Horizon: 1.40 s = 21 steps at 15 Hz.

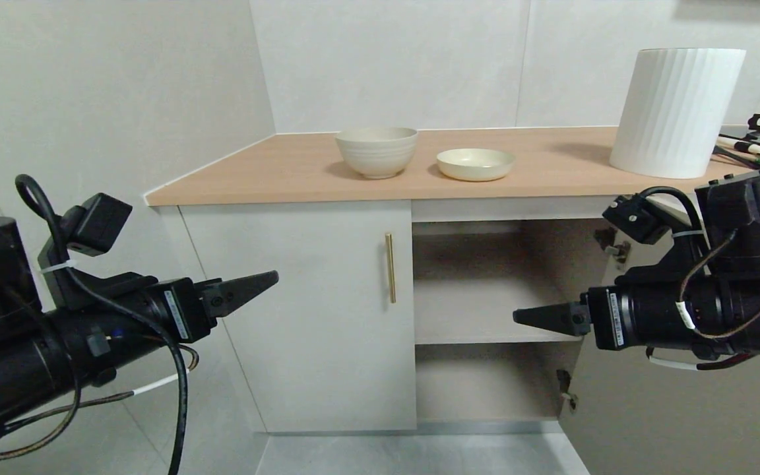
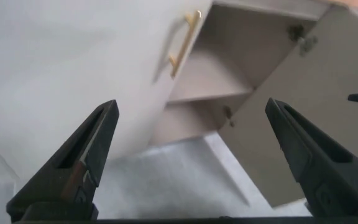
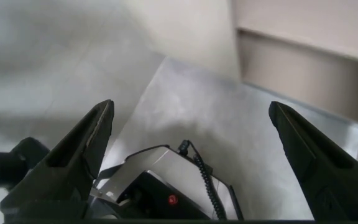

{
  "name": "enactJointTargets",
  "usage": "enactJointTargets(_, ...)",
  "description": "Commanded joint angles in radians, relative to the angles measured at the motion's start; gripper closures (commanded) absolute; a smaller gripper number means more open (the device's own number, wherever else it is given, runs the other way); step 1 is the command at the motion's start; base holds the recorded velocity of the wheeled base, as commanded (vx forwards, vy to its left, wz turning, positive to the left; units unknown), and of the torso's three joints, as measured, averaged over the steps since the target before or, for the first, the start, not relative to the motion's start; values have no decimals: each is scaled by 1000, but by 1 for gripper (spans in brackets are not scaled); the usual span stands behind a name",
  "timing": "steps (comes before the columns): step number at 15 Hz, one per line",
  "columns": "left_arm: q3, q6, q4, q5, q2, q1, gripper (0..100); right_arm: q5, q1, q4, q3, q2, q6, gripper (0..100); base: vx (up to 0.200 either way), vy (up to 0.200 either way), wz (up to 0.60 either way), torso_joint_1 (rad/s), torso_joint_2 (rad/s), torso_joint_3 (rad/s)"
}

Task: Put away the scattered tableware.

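A beige ribbed bowl (image 1: 377, 152) and a shallow cream dish (image 1: 475, 163) stand side by side on the wooden countertop (image 1: 274, 171). Both grippers hang below counter height, in front of the cabinet. My left gripper (image 1: 258, 282) (image 2: 191, 104) is open and holds nothing; it sits before the closed left door (image 1: 314, 316). My right gripper (image 1: 525, 315) (image 3: 191, 106) is open too, with nothing in it, level with the shelf (image 1: 479, 310) of the open cabinet compartment.
A tall white ribbed container (image 1: 677, 112) stands on the counter at the right, with dark utensils (image 1: 759, 142) beyond it. The right cabinet door (image 1: 624, 402) (image 2: 316, 93) is swung open. A brass handle (image 1: 390, 267) is on the closed door. Grey floor (image 1: 419, 455) lies below.
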Motion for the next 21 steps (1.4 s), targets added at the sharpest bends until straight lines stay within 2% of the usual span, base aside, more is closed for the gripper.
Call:
enactJointTargets(1,0,-1,0,0,5,0,0,0,0,0,3,-6,-1,0,200,0,0,2,2,12)
enactJointTargets(5,-2,-1,0,0,5,0,0,0,2,-2,16,-6,-21,0,200,0,0,4,4,6)
enactJointTargets(14,-3,-5,-3,-1,4,0,0,2,8,-17,22,-34,-25,0,0,0,0,0,0,0)
enactJointTargets(21,-5,-7,-5,0,42,0,0,2,7,-20,22,-26,-25,0,0,0,0,96,-360,-277)
